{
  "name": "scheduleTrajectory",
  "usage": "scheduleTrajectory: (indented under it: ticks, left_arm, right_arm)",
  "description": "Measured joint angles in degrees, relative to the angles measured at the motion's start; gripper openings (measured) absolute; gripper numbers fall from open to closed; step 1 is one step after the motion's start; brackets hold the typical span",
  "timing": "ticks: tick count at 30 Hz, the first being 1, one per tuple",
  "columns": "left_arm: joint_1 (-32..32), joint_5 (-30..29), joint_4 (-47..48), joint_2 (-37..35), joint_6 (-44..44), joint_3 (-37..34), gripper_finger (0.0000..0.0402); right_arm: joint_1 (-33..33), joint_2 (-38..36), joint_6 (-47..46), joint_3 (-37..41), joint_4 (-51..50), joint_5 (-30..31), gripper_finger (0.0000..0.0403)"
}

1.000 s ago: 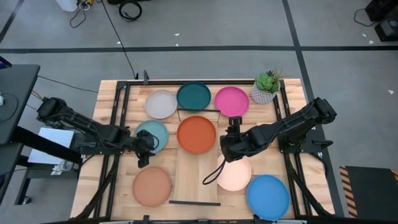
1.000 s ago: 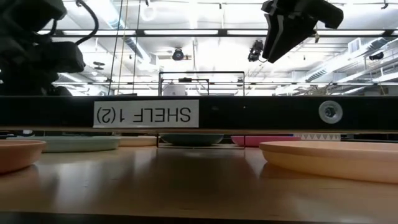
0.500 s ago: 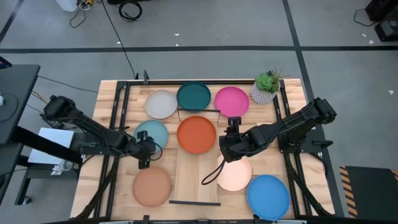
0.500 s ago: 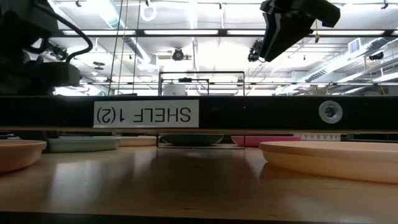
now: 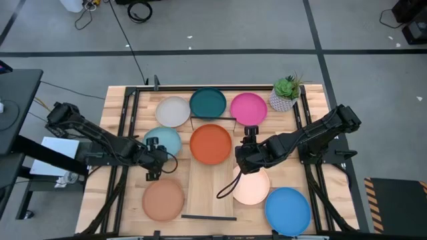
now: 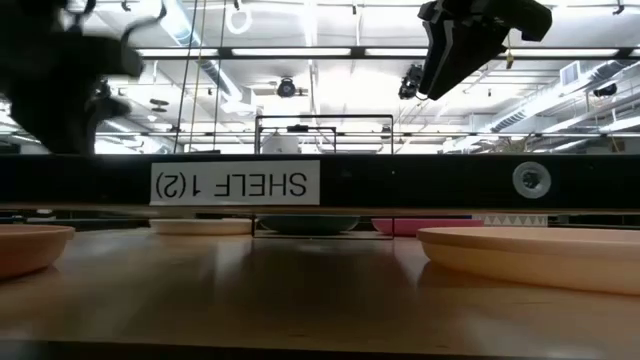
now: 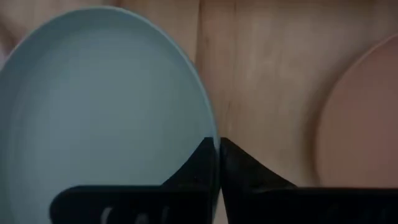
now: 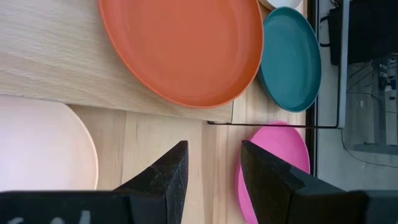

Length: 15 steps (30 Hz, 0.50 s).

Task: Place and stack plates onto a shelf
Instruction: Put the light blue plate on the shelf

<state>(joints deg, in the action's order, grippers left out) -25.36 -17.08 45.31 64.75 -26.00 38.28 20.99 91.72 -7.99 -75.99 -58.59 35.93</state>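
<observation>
Slatted wooden tabletop (image 5: 120,107), grey floor (image 5: 220,27)

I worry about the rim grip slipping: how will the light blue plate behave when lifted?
Probably stiff: the light blue plate keeps its round shape with the left gripper pinching its rim. Held at one edge, it may droop or slide, since the matte surface looks smooth. Likely light, being thin and shallow.

A slatted wooden tabletop (image 5: 127,107) with black rails carries a long light-wood shelf (image 5: 210,190) down its middle. Around it lie grey (image 5: 173,111), teal (image 5: 208,103), magenta (image 5: 248,108), cream (image 5: 252,187), terracotta (image 5: 163,199) and bright blue plates (image 5: 287,211), plus a small potted plant (image 5: 285,94) at one far corner.
</observation>
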Motion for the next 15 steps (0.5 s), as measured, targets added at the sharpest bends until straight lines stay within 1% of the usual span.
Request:
scheduleTrajectory:
  ticks: [3, 5, 7, 10, 12, 15]
  left_arm:
    - [0.0, -0.1, 5.3, -0.7, 1.7, 6.5, 0.0014]
    - [-0.5, 0.1, 5.2, -1.1, 4.3, 9.9, 0.0014]
    - [-1.3, 1.9, 4.0, -1.1, 8.4, 12.4, 0.0014]
    - [-2.6, 3.5, -2.7, -1.1, 18.7, 13.4, 0.0014]
    - [-3.5, 3.5, -7.4, -1.0, 26.9, 13.4, 0.0014]
    - [-4.3, 3.5, -13.1, 0.3, 36.9, 13.4, 0.0014]
  right_arm:
    - [0.0, 0.0, -0.9, 0.0, -0.1, 0.0, 0.0153]
    - [0.0, 0.0, -1.5, 0.0, -0.2, 0.0, 0.0153]
    - [0.0, 0.0, -2.4, 0.0, -0.4, 0.0, 0.0153]
    - [0.0, 0.0, -3.7, 0.0, -2.0, 0.0, 0.0153]
    - [0.0, 0.0, -4.8, 0.0, -3.9, 0.0, 0.0153]
    - [0.0, 0.0, -7.4, 0.0, -6.6, 0.0, 0.0153]
